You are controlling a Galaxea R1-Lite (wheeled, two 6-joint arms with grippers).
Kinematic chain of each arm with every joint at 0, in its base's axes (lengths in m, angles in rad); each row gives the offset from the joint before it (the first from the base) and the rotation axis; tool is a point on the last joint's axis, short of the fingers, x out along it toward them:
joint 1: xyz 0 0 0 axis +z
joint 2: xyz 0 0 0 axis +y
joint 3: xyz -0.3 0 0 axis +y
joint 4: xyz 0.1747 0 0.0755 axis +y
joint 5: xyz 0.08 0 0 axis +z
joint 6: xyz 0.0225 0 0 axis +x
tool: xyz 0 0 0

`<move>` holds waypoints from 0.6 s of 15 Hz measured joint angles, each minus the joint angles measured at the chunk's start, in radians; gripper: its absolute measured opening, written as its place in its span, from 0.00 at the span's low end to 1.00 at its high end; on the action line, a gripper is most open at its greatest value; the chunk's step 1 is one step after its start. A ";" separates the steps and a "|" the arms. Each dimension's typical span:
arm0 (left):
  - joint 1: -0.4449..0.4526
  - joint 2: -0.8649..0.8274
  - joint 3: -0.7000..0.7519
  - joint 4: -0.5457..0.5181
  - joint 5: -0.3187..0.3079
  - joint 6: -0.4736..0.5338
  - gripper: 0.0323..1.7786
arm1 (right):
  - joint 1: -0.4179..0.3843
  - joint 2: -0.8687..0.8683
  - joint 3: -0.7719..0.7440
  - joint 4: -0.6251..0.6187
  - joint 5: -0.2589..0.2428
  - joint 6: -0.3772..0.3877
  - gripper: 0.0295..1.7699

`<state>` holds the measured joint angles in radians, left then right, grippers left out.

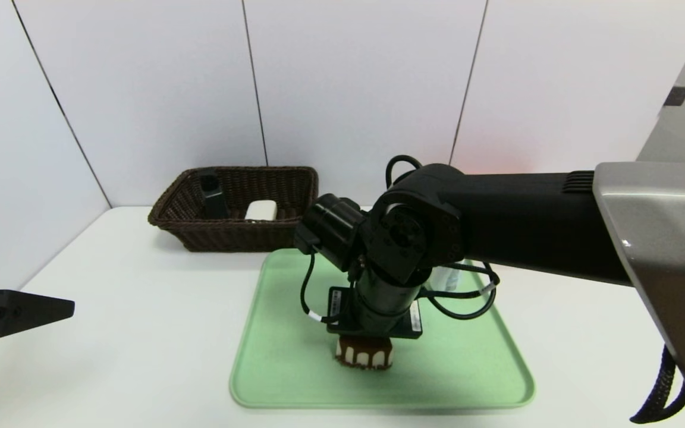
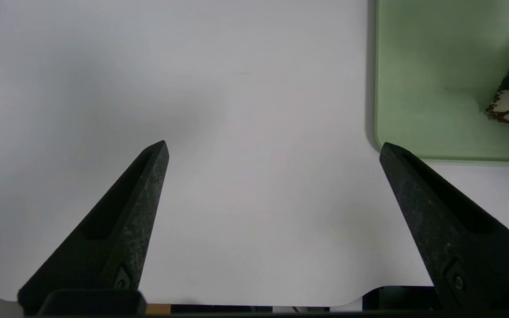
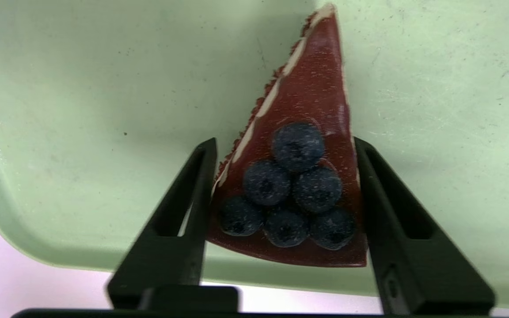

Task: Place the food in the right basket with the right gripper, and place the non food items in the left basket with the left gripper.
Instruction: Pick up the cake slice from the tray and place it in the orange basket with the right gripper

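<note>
Both right gripper [image 3: 283,145] jaws flank cake slice [image 3: 298,185] (touching) on tray [image 3: 82,110].

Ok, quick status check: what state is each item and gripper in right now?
cake slice: upright on the green tray, between the right gripper's fingers
right gripper: fingers closed against the slice's sides
left gripper: open, empty, over bare table
left basket: holds the black pump bottle and soap bar
white tube bottle: on the tray, mostly hidden behind the right arm
</note>
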<state>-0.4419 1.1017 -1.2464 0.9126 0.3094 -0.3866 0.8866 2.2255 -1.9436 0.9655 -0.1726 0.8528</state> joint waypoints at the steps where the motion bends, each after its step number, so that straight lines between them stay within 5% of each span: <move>1: 0.000 -0.002 0.001 0.000 0.000 0.000 0.95 | 0.000 0.000 0.000 0.000 0.000 0.000 0.48; 9: 0.000 -0.016 0.019 0.002 0.000 0.000 0.95 | 0.004 -0.097 -0.002 -0.024 0.024 -0.011 0.45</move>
<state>-0.4419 1.0862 -1.2272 0.9145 0.3094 -0.3866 0.8904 2.1283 -1.9455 0.9413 -0.1481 0.8413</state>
